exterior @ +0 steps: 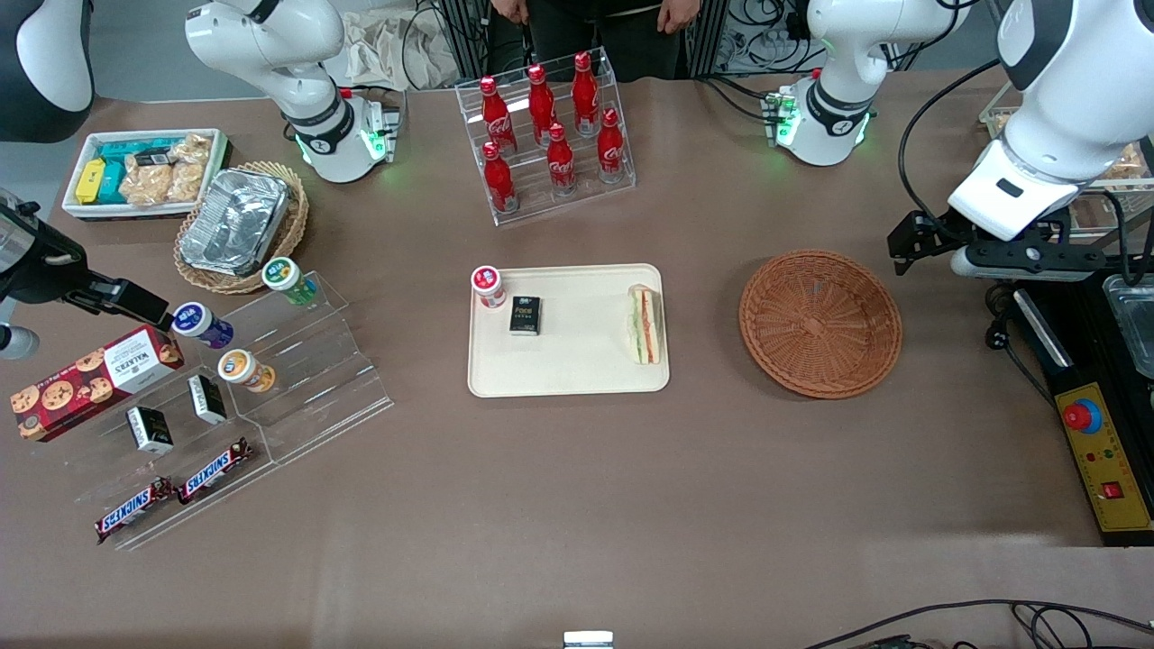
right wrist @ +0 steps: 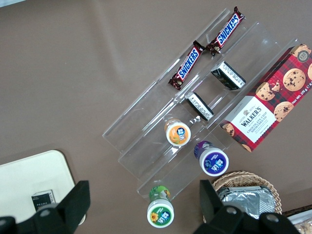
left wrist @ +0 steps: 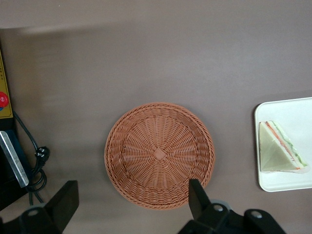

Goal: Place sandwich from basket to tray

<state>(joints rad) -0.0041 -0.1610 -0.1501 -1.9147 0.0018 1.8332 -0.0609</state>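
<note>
Woven wicker basket [exterior: 819, 324] — smooth plastic tray [exterior: 577, 374]

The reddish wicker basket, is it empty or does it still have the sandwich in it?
Empty. The basket shows only bare weave; the sandwich lies on the tray. The open end effector hovers above the basket.

Even, bright overhead light covers the brown table [exterior: 577, 505], and shadows beneath the basket [exterior: 819, 324] and tray [exterior: 568, 374] are soft and short. The foil pan [exterior: 234, 221] glares white, and the clear stand [exterior: 297, 379] gives faint reflections. The gripper [left wrist: 131, 207] hangs above the basket with fingers wide apart; a blurred, paler band shows on the table near it.
</note>
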